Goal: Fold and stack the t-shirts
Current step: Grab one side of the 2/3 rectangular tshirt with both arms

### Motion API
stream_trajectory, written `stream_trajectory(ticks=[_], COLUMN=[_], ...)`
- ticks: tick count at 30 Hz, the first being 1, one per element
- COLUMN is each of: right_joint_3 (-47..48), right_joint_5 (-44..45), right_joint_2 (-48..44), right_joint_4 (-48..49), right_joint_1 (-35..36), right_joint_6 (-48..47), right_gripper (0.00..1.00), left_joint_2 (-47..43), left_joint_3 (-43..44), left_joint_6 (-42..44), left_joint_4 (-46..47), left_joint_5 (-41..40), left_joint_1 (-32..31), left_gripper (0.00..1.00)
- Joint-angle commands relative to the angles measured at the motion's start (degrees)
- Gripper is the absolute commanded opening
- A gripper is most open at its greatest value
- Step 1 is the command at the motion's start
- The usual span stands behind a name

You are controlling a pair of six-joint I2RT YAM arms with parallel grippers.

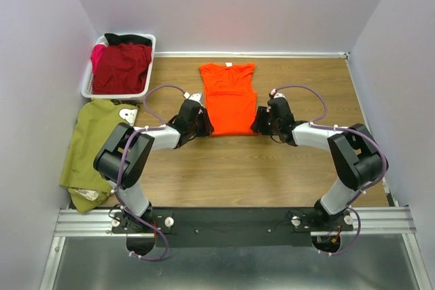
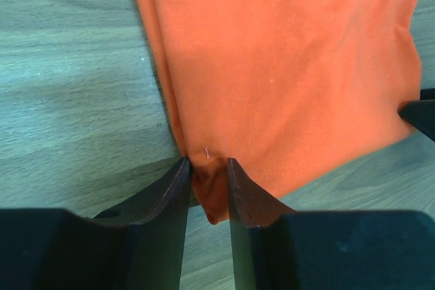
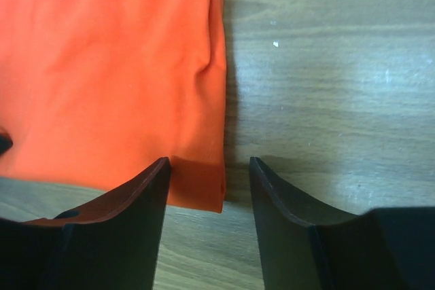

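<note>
A bright orange t-shirt (image 1: 228, 100) lies flat on the wooden table, folded into a narrow strip with its collar at the far end. My left gripper (image 1: 202, 123) is at its near-left corner. In the left wrist view the jaws (image 2: 207, 162) are closing on that corner of the orange cloth (image 2: 285, 73), which bunches between them. My right gripper (image 1: 260, 121) is at the near-right corner. Its open jaws (image 3: 209, 161) straddle the hem corner of the shirt (image 3: 109, 66), with a gap of bare wood on the right side. A dark red t-shirt (image 1: 122, 67) fills the basket. An olive green t-shirt (image 1: 92, 140) lies at the left edge.
The white slatted basket (image 1: 87, 89) stands at the far-left corner against the wall. The olive shirt lies along the table's left edge. Walls close in the table on the left, back and right. The black arm rail (image 1: 231, 221) runs along the near edge.
</note>
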Motion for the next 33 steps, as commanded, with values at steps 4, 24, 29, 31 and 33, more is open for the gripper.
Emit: stream_trajectory(ticks=[4,24,29,31,33], right_joint_3=[-2.36,-12.38,-15.19,-15.72,-15.98], right_joint_5=[-4.57,-7.21,-7.12,-6.42,-5.28], right_joint_2=[2.65,-6.65,-11.58,-14.73,-17.11], right_joint_4=[3.15,2.54,0.7,-0.36,-2.29], right_joint_1=[0.39,0.48,1.53,2.67,3.46], right_joint_6=[1.22,2.36,2.89,3.06,3.32], right_gripper=[0.4,0.01,0.01,0.01,0.01], left_joint_2=[0.8,-8.51,-15.8,-19.66,-22.39], left_joint_3=[-2.29,-13.89,-16.09,-16.45,-16.45], left_joint_6=[-0.17,-1.05,-2.01,-2.98,-3.86], left_joint_4=[1.27,0.13,-3.47,-6.28,-9.52], left_joint_5=[1.31,-0.09,-2.99,-6.14,-9.22], left_joint_1=[0.5,-0.64,-3.01,-4.24,-6.53], left_gripper=[0.3,0.0,0.0,0.0,0.0])
